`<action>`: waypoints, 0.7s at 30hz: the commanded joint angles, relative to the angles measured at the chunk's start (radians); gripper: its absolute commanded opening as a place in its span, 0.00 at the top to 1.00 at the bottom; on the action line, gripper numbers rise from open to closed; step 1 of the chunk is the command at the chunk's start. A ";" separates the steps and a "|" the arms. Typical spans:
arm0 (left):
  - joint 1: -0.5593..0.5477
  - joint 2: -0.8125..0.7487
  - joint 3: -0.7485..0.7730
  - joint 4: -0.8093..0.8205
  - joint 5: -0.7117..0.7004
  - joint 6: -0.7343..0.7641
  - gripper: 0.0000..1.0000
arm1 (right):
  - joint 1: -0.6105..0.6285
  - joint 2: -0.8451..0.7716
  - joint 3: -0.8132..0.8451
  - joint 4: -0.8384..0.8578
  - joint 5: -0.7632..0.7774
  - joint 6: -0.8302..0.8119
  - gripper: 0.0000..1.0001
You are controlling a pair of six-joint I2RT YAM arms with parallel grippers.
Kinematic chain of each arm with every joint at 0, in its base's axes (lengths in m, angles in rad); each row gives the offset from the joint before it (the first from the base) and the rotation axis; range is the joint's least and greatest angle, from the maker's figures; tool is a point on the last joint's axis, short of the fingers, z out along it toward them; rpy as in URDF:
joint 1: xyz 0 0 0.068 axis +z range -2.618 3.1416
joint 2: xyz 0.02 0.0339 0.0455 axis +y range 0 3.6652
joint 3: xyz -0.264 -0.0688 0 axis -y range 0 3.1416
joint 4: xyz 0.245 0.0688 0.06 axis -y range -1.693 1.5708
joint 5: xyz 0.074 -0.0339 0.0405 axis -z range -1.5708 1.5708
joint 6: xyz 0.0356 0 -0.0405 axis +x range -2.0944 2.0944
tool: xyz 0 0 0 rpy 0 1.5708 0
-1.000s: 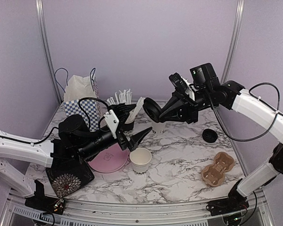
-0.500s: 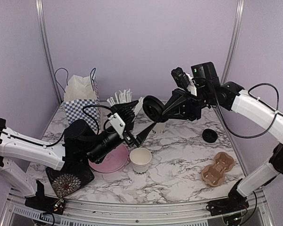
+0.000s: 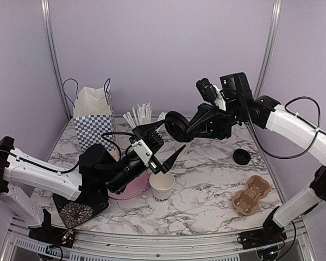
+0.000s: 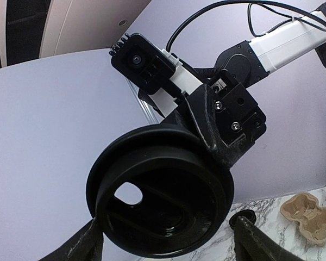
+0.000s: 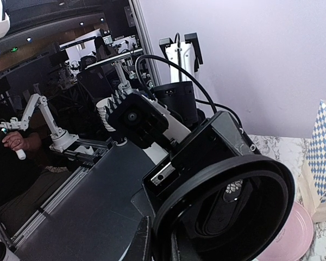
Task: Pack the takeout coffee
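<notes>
Lid (image 3: 171,124) pinched in raised right hand (image 3: 182,131); left hand (image 3: 164,140) open, angled upward

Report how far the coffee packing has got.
Done: nothing packed; the cardboard carrier is empty and the white cup stands lidless on the table. In hand: the right hand grips a black lid in the air, with the open left hand facing it. Left: lid the cup, seat it in the carrier; a spare lid lies nearby.
</notes>
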 commanded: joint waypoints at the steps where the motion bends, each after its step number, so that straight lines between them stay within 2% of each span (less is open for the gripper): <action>1: -0.008 0.016 0.049 0.058 -0.039 0.023 0.18 | -0.007 -0.008 -0.002 0.034 -0.015 0.023 1.00; 7: -0.008 0.028 0.064 0.072 -0.037 -0.002 0.20 | -0.008 -0.007 -0.017 0.065 -0.020 0.050 0.99; 15: -0.008 0.033 0.073 0.071 -0.055 -0.008 0.30 | -0.009 -0.011 -0.025 0.076 -0.018 0.060 0.98; 18: -0.007 0.023 0.065 0.057 -0.066 -0.019 0.31 | -0.016 -0.016 -0.026 0.066 0.007 0.056 0.89; 21: -0.005 -0.018 0.055 -0.024 -0.103 -0.060 0.32 | -0.062 -0.033 -0.023 0.033 0.079 0.033 0.72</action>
